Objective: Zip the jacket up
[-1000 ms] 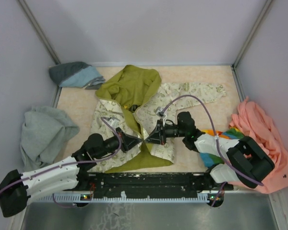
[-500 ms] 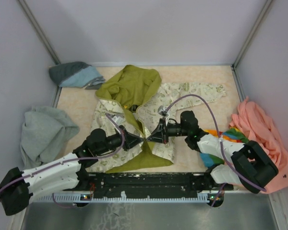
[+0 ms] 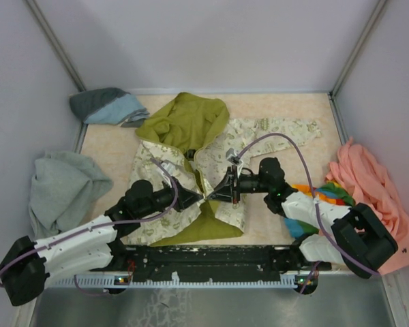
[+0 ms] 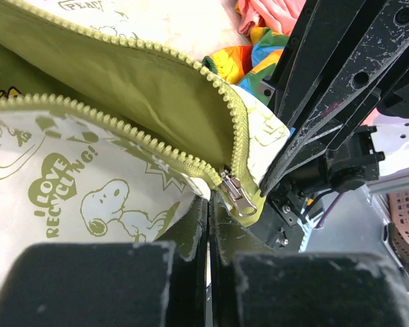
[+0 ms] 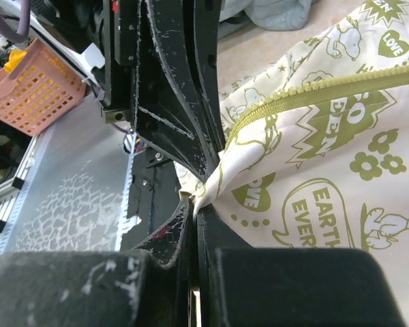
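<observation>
Barely shifted vs 1 s ago: left gripper point(image 3: 199, 198) & right gripper point(image 3: 216, 195), tips meeting mid-frame, each pinch jacket point(image 3: 259, 129) hem; slider point(image 4: 233, 196) just above left's.

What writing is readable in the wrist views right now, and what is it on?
"LOVE RECYCLING!" printed on the jacket, left wrist view.
"EARTH" over "EVER", cropped, on the same print, right wrist view.
"LOVE" on the print too, top right of that view.
Other lettering on the print is folded or cropped; in the top view it is too small to read.
</observation>
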